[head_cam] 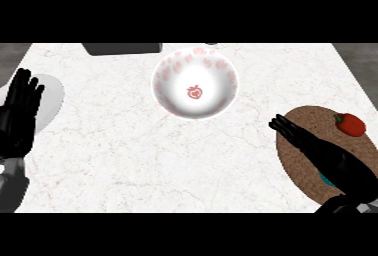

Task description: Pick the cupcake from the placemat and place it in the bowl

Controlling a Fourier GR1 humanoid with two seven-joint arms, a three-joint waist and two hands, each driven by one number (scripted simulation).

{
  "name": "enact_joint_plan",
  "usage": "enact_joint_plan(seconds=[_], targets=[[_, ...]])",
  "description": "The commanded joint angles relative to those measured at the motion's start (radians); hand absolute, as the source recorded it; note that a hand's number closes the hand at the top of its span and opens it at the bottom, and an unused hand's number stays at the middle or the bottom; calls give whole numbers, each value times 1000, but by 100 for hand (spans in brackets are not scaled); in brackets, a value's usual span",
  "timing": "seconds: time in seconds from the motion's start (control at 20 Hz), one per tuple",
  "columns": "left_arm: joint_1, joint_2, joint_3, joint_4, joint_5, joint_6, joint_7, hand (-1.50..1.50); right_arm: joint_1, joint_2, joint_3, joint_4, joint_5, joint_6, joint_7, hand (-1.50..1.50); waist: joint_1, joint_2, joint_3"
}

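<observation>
On the white marble counter (148,165), toward its far edge, sits a white bowl (177,102) with pink blotches round its inner wall and a small red fruit motif at the bottom; nothing lies inside it.

At the near right, a round brown placemat (299,165) lies partly over the counter's right side. A red bell pepper (351,124) with a green stem rests on the far right part of the mat.

Right hand (314,147): comes in from the lower right corner and lies across the placemat, fingers straight and extended toward the bowl, fingertips at the mat's left rim. Hand wide, holding nothing visible. It is well apart from the bowl.

Cupcake (327,180): only a small teal sliver shows just under the right hand's palm, on the placemat; the hand hides the rest, so its pose cannot be told.

Left hand (21,112): at the left edge, flat and spread, fingers up, resting over a white plate (53,95) that shows partly behind it.

Dark grey rectangular object (122,48): at the far edge, left of the bowl, cut off by the frame. Bare marble lies between mat and bowl.
</observation>
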Motion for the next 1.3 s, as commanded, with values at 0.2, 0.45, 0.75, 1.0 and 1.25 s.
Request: enact_joint_plan(seconds=[0.2,0.45,0.75,1.0,1.25], targets=[[5,29,41,-48,11,-22,-12,0,352,-273,-297,-153,147,123,-441,-150,-12,17,4],[52,28,42,-93,15,-47,-26,0,440,-420,-576,-211,128,103,-411,-150,5,17,1],[0,25,38,-71,-3,-40,-6,0,509,-605,-778,-174,228,180,-369,-150,11,24,0],[35,7,31,-98,-9,-45,-17,0,596,-696,-830,-178,377,229,-407,-150,32,24,1],[-11,-11,21,-64,-31,-39,-11,0,658,-738,-859,-187,511,205,-476,-150,31,28,1]])
